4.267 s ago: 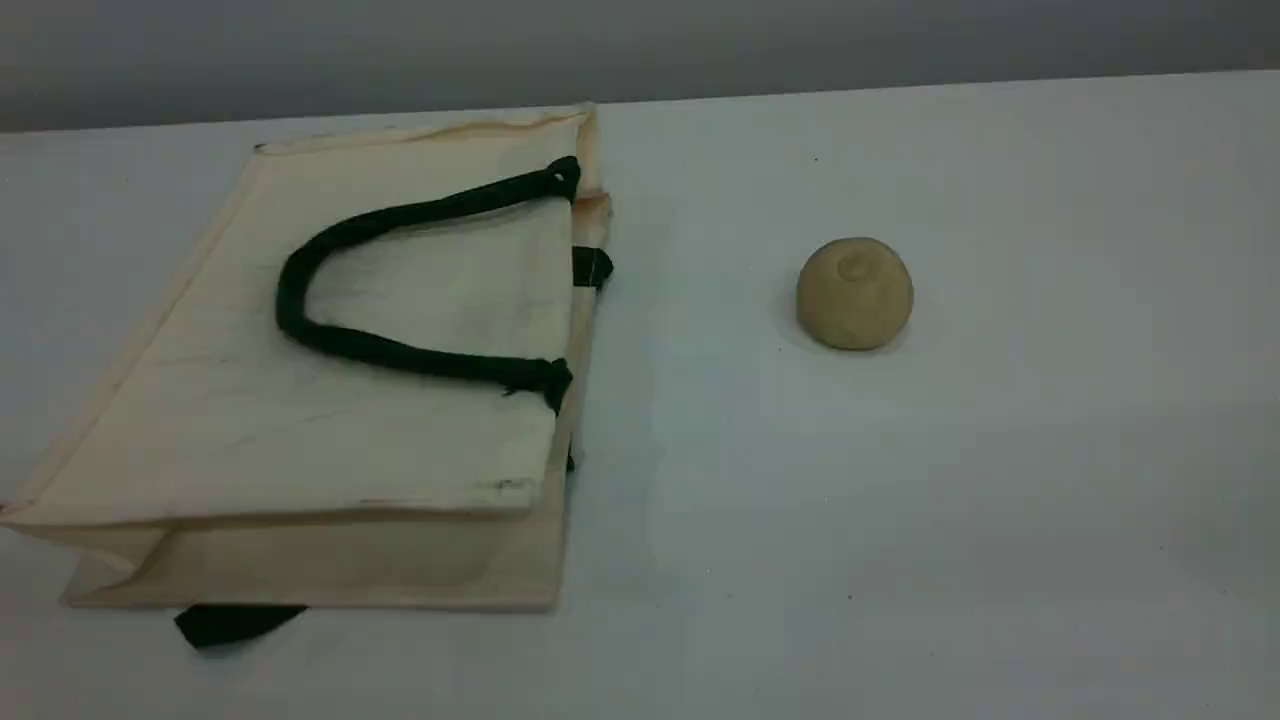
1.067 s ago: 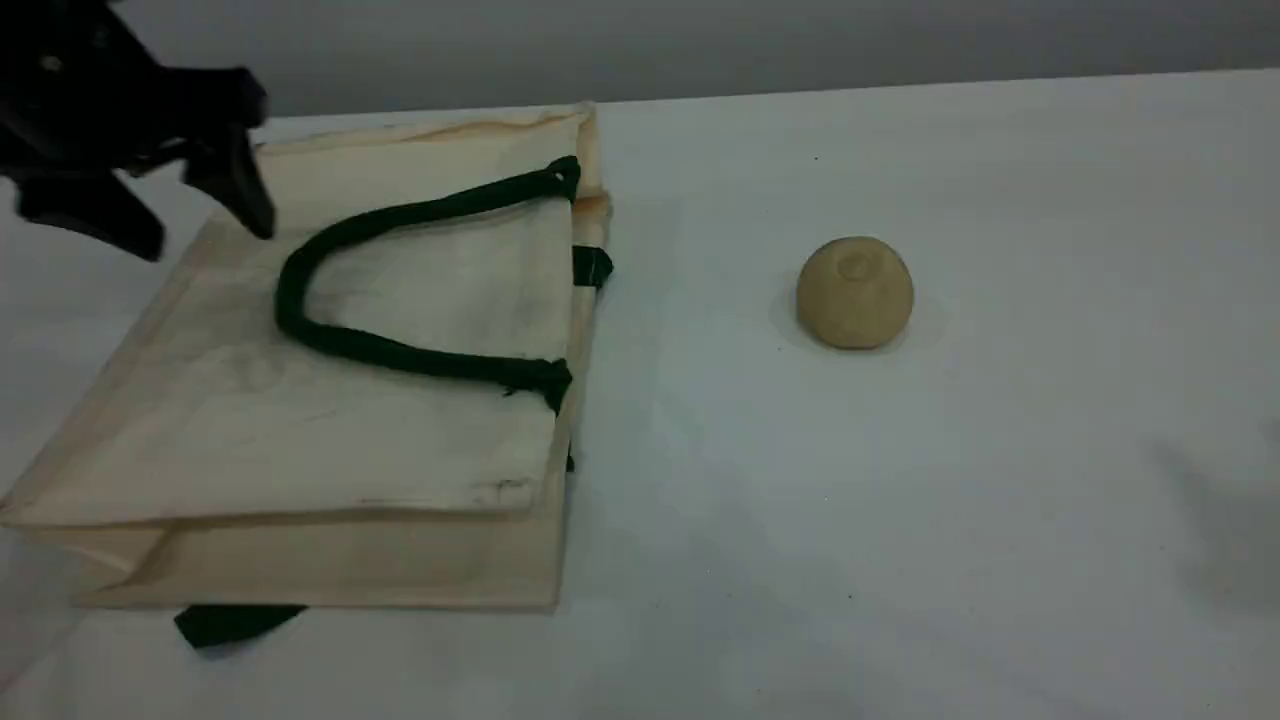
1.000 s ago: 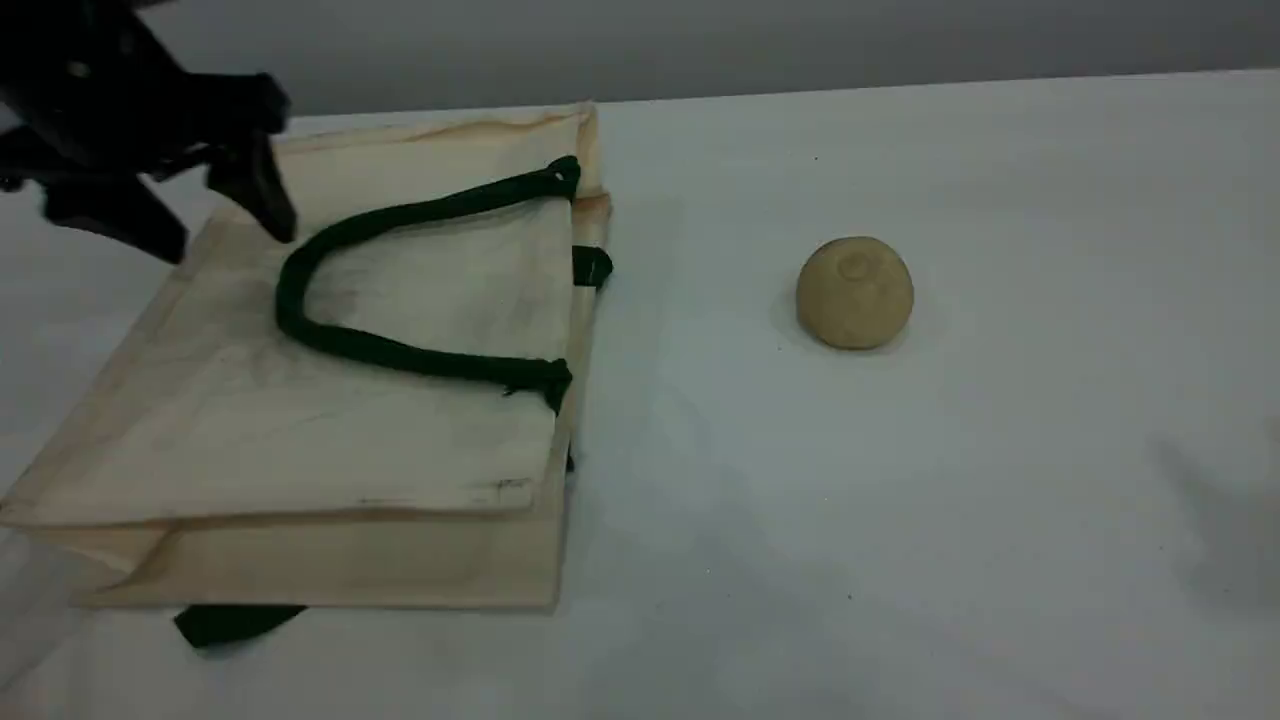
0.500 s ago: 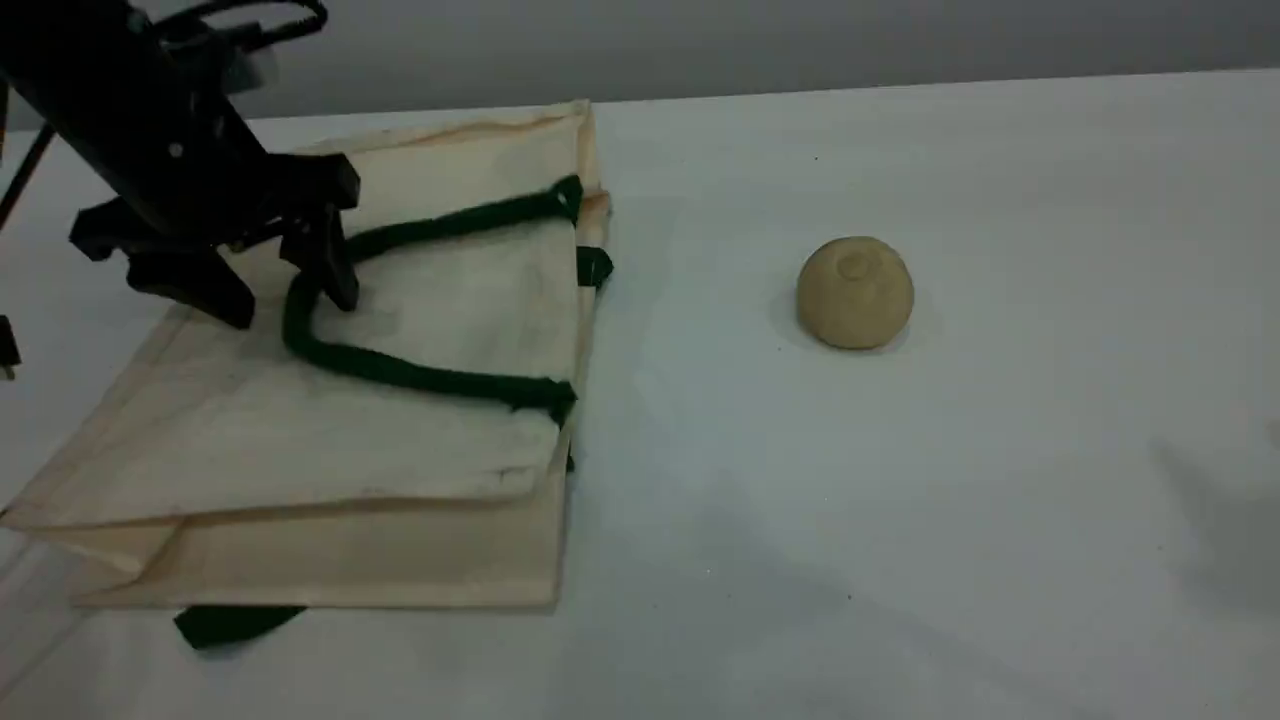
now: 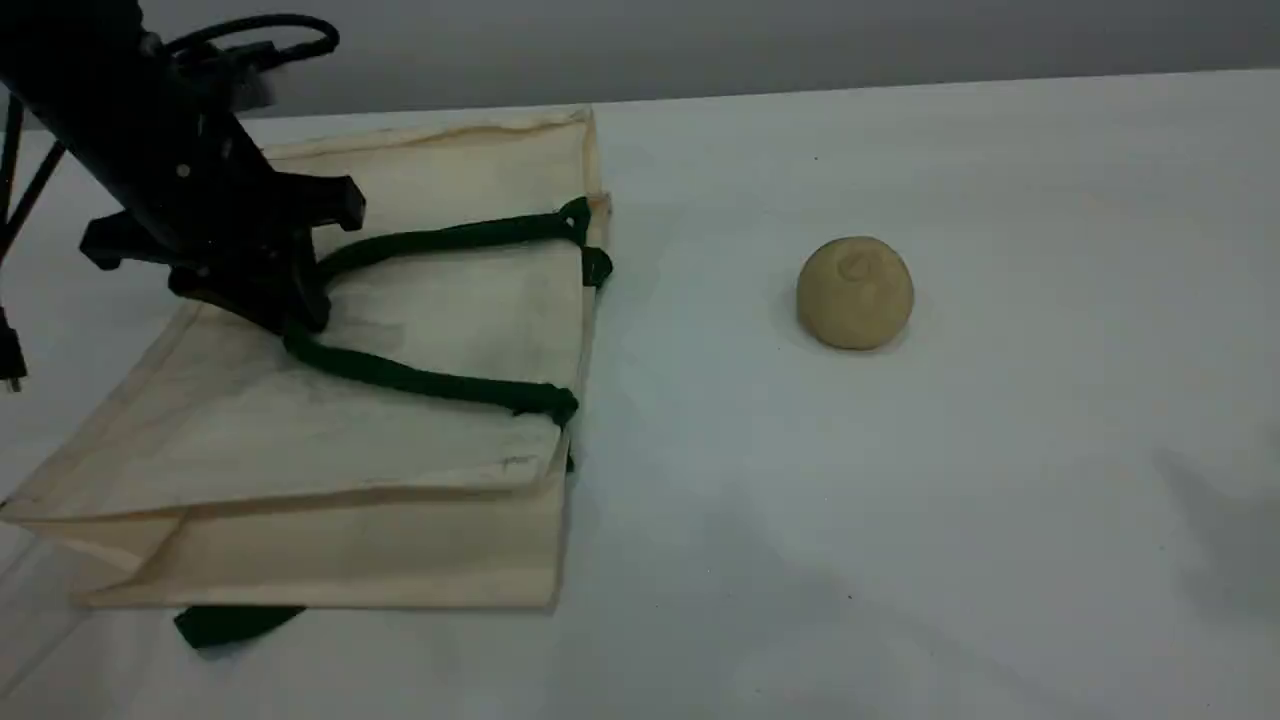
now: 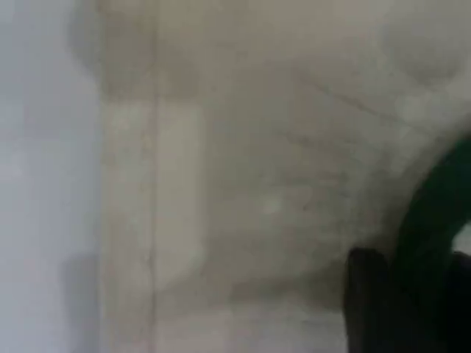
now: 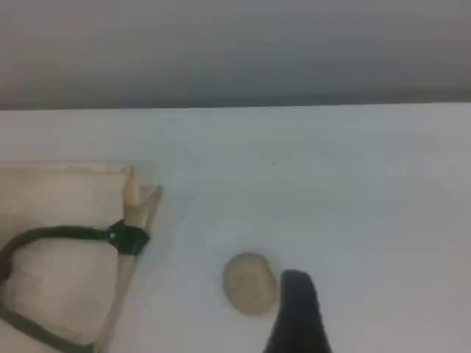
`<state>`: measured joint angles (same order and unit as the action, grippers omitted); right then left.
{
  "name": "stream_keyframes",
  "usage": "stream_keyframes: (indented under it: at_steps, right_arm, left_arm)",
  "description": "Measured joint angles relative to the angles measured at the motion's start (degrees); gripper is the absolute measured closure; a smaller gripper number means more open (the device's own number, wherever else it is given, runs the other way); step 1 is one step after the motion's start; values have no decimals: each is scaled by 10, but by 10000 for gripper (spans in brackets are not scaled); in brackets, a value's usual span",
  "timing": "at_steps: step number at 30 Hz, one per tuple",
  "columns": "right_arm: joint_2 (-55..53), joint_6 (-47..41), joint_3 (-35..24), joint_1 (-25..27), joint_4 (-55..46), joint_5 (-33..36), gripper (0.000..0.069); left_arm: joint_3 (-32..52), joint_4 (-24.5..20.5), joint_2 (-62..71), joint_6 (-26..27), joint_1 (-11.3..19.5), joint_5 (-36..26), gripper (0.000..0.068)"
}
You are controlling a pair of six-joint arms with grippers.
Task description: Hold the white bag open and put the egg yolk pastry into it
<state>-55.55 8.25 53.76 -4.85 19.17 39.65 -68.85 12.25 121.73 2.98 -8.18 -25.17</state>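
Left gripper (image 5: 292,305) pinched on green handle (image 5: 430,381) bend, white bag (image 5: 300,470) flat at frame left. Right gripper (image 7: 298,316) open, holding nothing, high above the table.

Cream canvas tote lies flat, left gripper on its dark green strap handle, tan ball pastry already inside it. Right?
No. The tan ball-shaped pastry is not inside: the scene view shows it on the white table, apart from the cream canvas tote, to its right. The tote does lie flat, with the left gripper on its dark green strap handle.

Black left tool (image 5: 293,306), looped cable (image 5: 270,18)
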Motion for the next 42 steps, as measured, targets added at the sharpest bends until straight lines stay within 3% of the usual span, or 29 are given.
stream_keyframes:
  at_steps: [3, 14, 17, 21, 26, 31, 37, 42]
  right_arm:
    - [0, 0, 0, 0, 0, 0, 211]
    - [1, 0, 0, 0, -36, 9, 211]
    - [1, 0, 0, 0, -42, 9, 211]
    - [1, 0, -2, 0, -40, 9, 211]
    - [1, 9, -2, 0, -44, 14, 211]
    - [-7, 15, -2, 0, -45, 14, 211]
    - [-52, 23, -2, 0, -45, 13, 211]
    - [-90, 35, -2, 0, -40, -1, 211]
  left_arm:
    - [-12, 1, -5, 40, 0, -30, 588]
    - [-194, 3, -9, 161, 0, -281, 590]
    - [-254, 24, -9, 188, 0, -359, 590]
    - [-326, 91, -9, 232, 0, -437, 590]
    - [-377, 154, -28, 281, 0, -449, 590]
    - [-377, 149, -64, 296, 0, -451, 590]
    - [-377, 168, -121, 371, 0, -451, 590]
    - [-376, 159, -152, 416, -31, -449, 590]
